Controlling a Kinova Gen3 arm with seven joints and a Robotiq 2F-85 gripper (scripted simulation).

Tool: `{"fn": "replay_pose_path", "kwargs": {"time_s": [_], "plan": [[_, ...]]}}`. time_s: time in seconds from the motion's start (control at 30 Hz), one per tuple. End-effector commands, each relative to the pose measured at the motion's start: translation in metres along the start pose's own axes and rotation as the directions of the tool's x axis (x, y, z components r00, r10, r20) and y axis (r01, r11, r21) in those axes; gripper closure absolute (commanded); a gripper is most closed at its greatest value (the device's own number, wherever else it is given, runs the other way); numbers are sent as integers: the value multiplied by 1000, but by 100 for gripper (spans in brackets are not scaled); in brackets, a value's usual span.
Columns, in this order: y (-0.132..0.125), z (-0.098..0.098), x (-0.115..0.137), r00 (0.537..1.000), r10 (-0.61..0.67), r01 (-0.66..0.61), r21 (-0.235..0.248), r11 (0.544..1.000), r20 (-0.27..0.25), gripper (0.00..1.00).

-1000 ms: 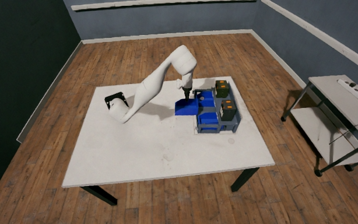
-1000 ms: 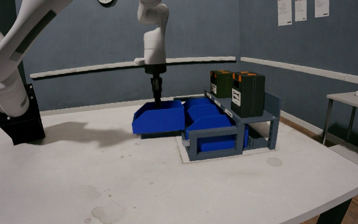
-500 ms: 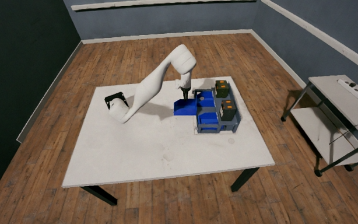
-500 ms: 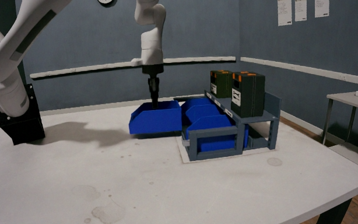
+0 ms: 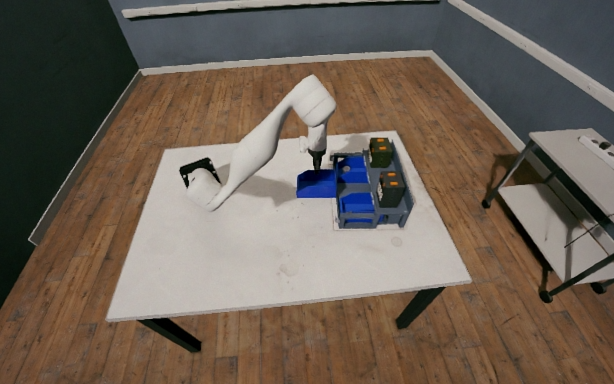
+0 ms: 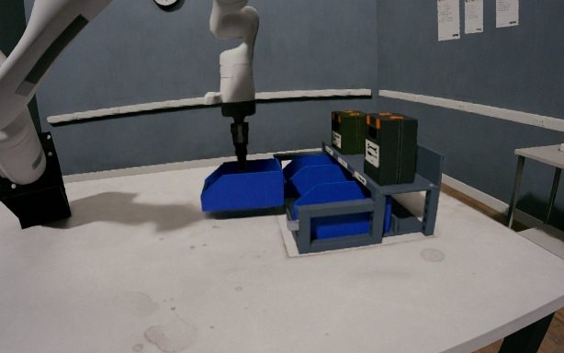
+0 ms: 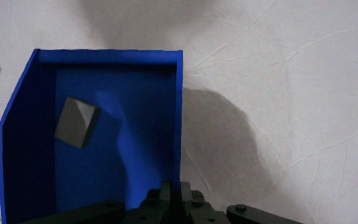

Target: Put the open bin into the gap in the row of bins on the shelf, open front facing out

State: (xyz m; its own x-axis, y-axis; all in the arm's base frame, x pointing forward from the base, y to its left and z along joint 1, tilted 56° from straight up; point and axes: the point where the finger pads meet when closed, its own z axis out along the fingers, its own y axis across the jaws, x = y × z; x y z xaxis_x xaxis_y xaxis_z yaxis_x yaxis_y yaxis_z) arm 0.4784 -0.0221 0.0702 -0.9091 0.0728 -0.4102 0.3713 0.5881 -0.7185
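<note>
Here, fingers pinching blue bin [image 5: 316,184] [image 6: 243,190] [image 7: 115,165]'s side wall, mid-frame; labels unreadable; white tabletop [image 5: 240,265] [image 6: 257,294] [image 7: 310,100] stained; walls grey-blue.

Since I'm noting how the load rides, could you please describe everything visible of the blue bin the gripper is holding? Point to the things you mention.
The blue, plastic-looking open bin [image 5: 316,186] [image 6: 243,192] [image 7: 107,170] has sloped sides toward its low front, facing the arm's base. Raised and roughly level, it holds a grey block [image 7: 76,122]. The black gripper [image 5: 317,169] [image 6: 242,169] [image 7: 174,197] pinches one wall.
</note>
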Motion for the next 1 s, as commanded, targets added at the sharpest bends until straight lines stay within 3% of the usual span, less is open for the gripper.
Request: {"fn": "replay_pose_path", "kwargs": {"time_s": [0.0,0.97], "plan": [[1,-2,-1,1000,-1,1,-3,1000,3,90],[0,4,5,1000,0,0,-2,1000,3,90]]}}
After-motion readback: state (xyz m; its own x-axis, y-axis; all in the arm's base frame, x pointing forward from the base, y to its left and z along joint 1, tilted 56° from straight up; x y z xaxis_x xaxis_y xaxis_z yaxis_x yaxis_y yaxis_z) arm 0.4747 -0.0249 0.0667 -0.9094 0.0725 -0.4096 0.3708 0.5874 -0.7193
